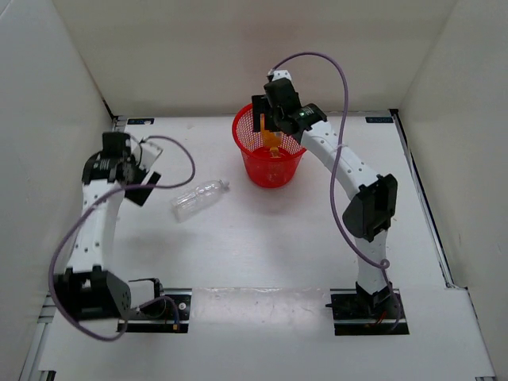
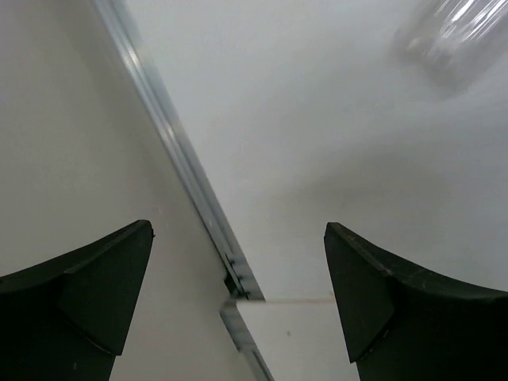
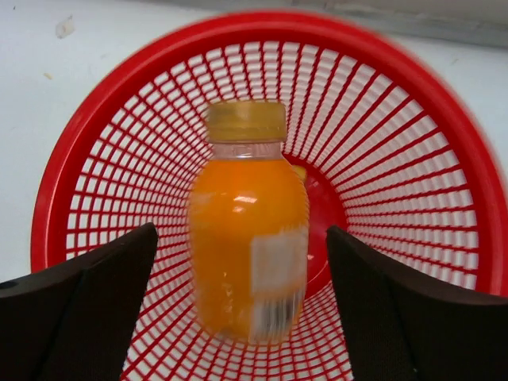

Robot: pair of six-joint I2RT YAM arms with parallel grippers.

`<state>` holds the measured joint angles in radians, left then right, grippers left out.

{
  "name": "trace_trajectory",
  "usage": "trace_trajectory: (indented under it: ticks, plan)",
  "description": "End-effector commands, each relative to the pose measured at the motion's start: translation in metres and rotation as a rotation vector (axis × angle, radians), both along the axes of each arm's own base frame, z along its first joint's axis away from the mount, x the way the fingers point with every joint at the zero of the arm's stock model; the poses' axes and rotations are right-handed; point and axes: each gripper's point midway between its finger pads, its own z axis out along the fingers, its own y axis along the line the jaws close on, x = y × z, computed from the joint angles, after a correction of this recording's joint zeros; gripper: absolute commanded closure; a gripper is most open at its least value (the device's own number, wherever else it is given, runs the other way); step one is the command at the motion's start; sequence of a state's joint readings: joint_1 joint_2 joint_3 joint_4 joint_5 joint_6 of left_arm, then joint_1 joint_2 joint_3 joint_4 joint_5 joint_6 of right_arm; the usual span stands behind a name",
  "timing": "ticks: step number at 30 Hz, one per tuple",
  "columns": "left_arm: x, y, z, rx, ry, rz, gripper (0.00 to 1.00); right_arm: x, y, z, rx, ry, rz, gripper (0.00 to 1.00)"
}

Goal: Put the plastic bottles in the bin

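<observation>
The red mesh bin stands at the back middle of the table. My right gripper hovers over its mouth, jaws open. In the right wrist view a stubby orange bottle with a yellow cap appears blurred between the spread fingers, touching neither, inside the bin. The same orange bottle shows in the bin from above. A longer clear bottle with a white cap lies on the table left of the bin. My left gripper is open just left of it; its base shows at the wrist view's top right.
A metal rail along the table's left edge runs between my left fingers, with the white side wall beyond. A small orange bit lies on the bin's floor behind the bottle. White walls enclose the table on three sides.
</observation>
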<state>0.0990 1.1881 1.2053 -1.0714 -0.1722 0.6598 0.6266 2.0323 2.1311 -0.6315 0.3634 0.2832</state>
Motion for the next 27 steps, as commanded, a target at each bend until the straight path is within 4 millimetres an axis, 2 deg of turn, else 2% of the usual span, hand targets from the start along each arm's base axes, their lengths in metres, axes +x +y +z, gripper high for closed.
trace_trajectory:
  ticks: [1,2,3,4,7,8,11,12,13,14,15,19,20,21,22,24,25,26,27]
  plan:
    - [0.028,-0.068,0.008,-0.143,0.061,-0.185,0.0,-0.01,0.009,0.033,0.07,-0.031,0.073,0.06]
    - [0.042,-0.078,0.007,-0.129,0.089,-0.216,0.0,-0.008,0.003,0.038,0.075,-0.039,0.062,0.05]
    - [0.048,-0.088,0.004,-0.111,0.107,-0.248,0.0,-0.009,0.005,0.038,0.082,-0.034,0.075,0.03]
    - [0.049,-0.104,0.0,-0.068,0.137,-0.309,0.0,-0.011,-0.004,0.054,0.089,-0.063,0.071,0.03]
    - [0.055,-0.13,-0.018,-0.019,0.206,-0.436,0.0,-0.024,-0.01,0.075,0.104,-0.094,0.089,0.02]
    - [0.058,-0.145,-0.022,-0.004,0.21,-0.499,0.0,-0.027,-0.013,0.08,0.101,-0.103,0.094,0.02]
    - [0.059,-0.172,-0.051,-0.025,0.285,-0.57,0.0,-0.042,-0.03,0.093,0.09,-0.127,0.073,0.02]
    - [0.067,-0.179,-0.06,-0.044,0.31,-0.559,0.0,-0.047,-0.035,0.093,0.084,-0.128,0.063,0.02]
    - [0.066,-0.187,-0.066,-0.057,0.339,-0.562,0.0,-0.055,-0.044,0.104,0.09,-0.148,0.053,0.02]
    - [0.07,-0.192,-0.072,-0.074,0.352,-0.549,0.0,-0.059,-0.05,0.104,0.076,-0.153,0.043,0.02]
    - [0.076,-0.196,-0.084,-0.085,0.382,-0.511,0.0,-0.065,-0.065,0.103,0.06,-0.155,0.01,0.02]
    - [0.087,-0.192,-0.117,-0.04,0.419,-0.451,0.0,-0.083,-0.084,0.104,0.067,-0.165,-0.016,0.02]
    - [0.095,-0.192,-0.12,-0.028,0.384,-0.447,0.0,-0.087,-0.087,0.104,0.067,-0.165,-0.016,0.02]
    - [0.092,-0.19,-0.13,-0.024,0.403,-0.445,0.0,-0.09,-0.094,0.111,0.089,-0.183,-0.032,0.02]
    - [0.091,-0.19,-0.137,-0.022,0.414,-0.445,0.0,-0.093,-0.098,0.106,0.078,-0.175,-0.04,0.02]
    - [0.091,-0.19,-0.147,-0.02,0.423,-0.444,0.0,-0.098,-0.105,0.114,0.099,-0.194,-0.053,0.02]
    - [0.084,-0.187,-0.155,-0.018,0.451,-0.433,0.0,-0.098,-0.11,0.117,0.114,-0.199,-0.069,0.02]
    - [0.088,-0.186,-0.156,-0.033,0.439,-0.425,0.0,-0.099,-0.111,0.119,0.12,-0.208,-0.07,0.02]
    - [0.088,-0.184,-0.156,-0.047,0.441,-0.417,0.09,-0.1,-0.116,0.124,0.133,-0.217,-0.086,0.02]
